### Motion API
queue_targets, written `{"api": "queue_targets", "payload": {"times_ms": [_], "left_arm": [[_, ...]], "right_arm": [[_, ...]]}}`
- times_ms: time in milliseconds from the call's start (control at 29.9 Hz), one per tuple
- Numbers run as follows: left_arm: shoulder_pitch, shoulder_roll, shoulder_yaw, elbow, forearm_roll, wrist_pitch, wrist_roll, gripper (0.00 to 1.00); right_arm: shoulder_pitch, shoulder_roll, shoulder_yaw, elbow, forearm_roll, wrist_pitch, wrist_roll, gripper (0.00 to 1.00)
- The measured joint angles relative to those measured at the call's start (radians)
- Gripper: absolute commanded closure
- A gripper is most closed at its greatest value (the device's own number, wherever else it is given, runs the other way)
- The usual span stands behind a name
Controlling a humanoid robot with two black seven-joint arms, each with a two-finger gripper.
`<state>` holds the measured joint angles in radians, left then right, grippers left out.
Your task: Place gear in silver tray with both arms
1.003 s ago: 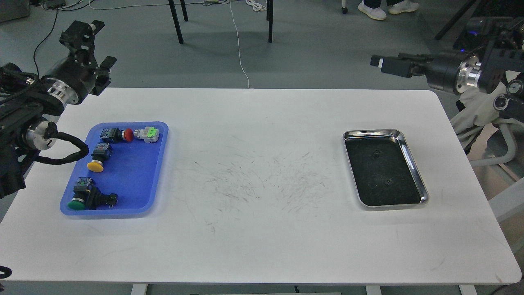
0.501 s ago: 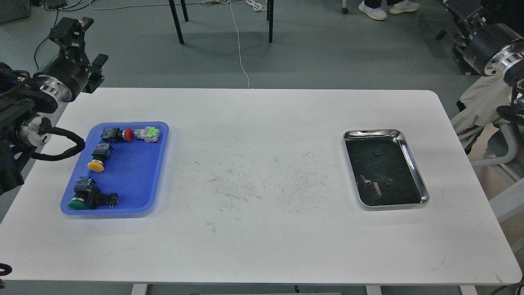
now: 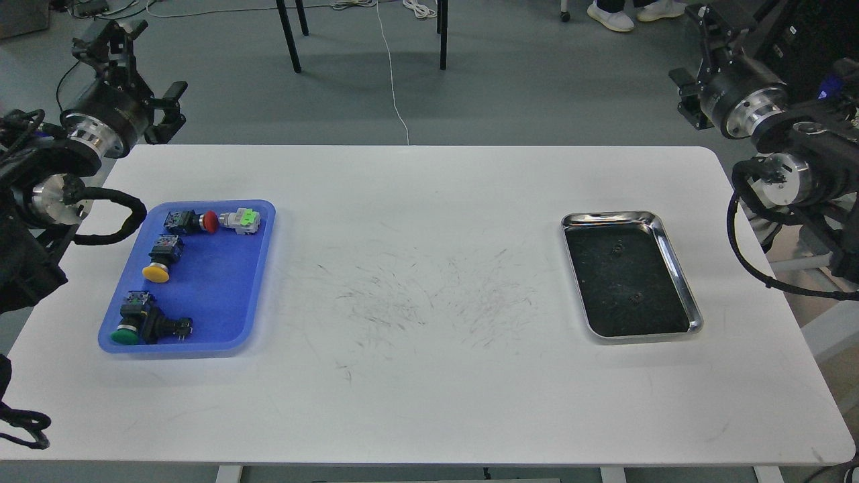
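1. The shiny silver steel tray with rounded corners point(image 3: 679, 282) is seen on the right side of the white table point(image 3: 416, 376), in the same spot as one second ago.
2. Two small dark gears point(image 3: 617, 250) are seen lying on the tray's dark scratched bottom, one near the far end and one nearer the middle. They have not been moved.
3. The pale streak that showed in the tray bottom half a second ago is gone now.
4. The right gripper point(image 3: 704, 27) is now held up above the far right corner of the table, well away from the tray. One second ago it was stretched out sideways, pointing left.
5. The right gripper's fingers are spread apart.
6. The left gripper point(image 3: 124, 47) is held up past the far left corner of the table. It has been lifted a little since before. Its fingers look spread apart, and nothing is held between them.
7. The blue plastic tray point(image 3: 221, 295) with its coloured push buttons point(image 3: 156, 272) is seen unchanged on the left side.
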<state>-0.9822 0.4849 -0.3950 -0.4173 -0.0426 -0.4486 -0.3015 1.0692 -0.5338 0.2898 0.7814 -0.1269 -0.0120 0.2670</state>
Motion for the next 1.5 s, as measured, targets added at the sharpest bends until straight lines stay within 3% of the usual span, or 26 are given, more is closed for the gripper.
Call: {"api": "queue_targets", "payload": {"times_ms": [334, 769, 1237, 1504], "left_arm": [[0.053, 0.043, 0.045, -0.118, 0.036, -0.030, -0.006, 0.02], [0.065, 0.053, 0.033, -0.123, 0.037, -0.008, -0.001, 0.02], [0.072, 0.025, -0.081, -0.101, 0.003, -0.010, 0.005, 0.02], [0.084, 0.008, -0.086, -0.103, -0.005, -0.011, 0.010, 0.02]], "right_arm": [[-0.049, 0.039, 0.084, 0.006, 0.001, -0.002, 0.016, 0.03], [-0.132, 0.051, 0.193, 0.032, 0.035, 0.014, 0.000, 0.01], [-0.142, 0.111, 0.221, 0.014, 0.081, 0.056, 0.008, 0.01], [-0.151, 0.124, 0.241, -0.003, 0.093, 0.030, 0.011, 0.01]]}}
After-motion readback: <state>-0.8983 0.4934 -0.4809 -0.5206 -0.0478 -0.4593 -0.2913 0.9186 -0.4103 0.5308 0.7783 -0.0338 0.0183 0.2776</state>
